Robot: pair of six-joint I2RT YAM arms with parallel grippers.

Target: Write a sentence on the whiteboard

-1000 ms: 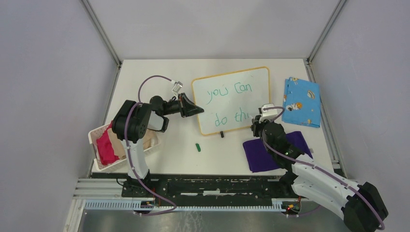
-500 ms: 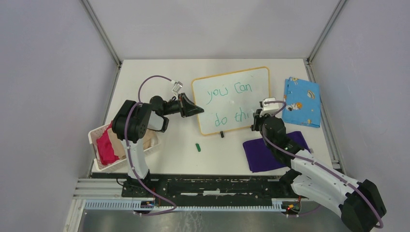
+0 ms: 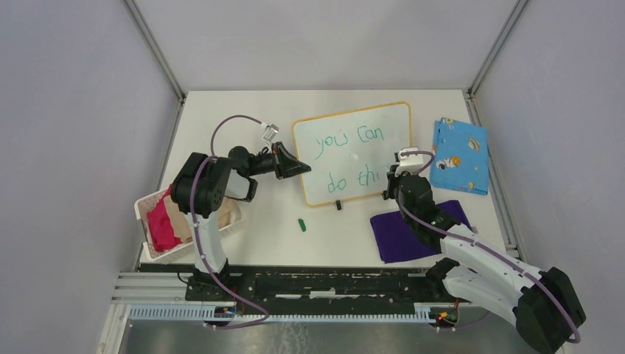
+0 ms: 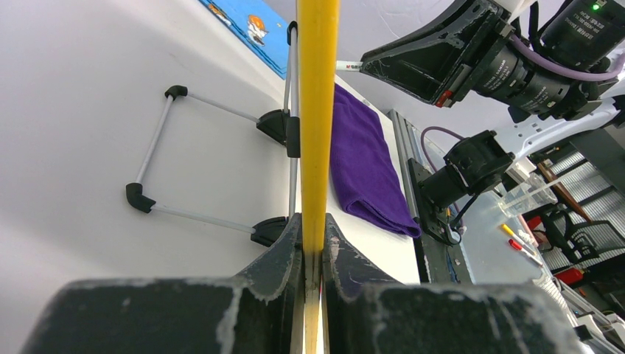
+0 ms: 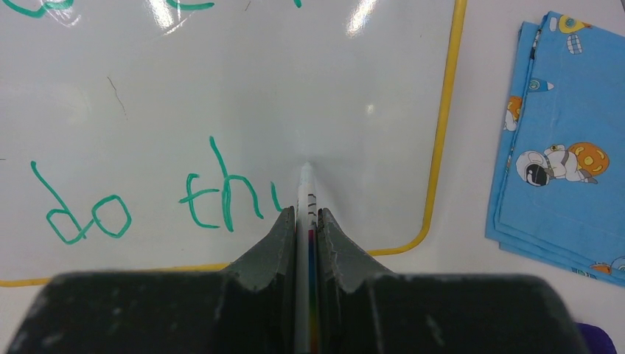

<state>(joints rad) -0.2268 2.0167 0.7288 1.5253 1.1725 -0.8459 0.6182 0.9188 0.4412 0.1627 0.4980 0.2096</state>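
- The glossy, yellow-rimmed whiteboard (image 3: 368,125) is standing mid-tabletop (image 3: 258,240).
- Its green sentence (image 5: 225,195) is reading "you can do thi".
- Left fingers (image 4: 284,247) are pinching its rim; right fingers (image 5: 274,247) are clamping a marker (image 5: 305,184).

White table (image 3: 339,240) btw plain grey walls (image 3: 317,37), alu posts (image 3: 153,48) at corners
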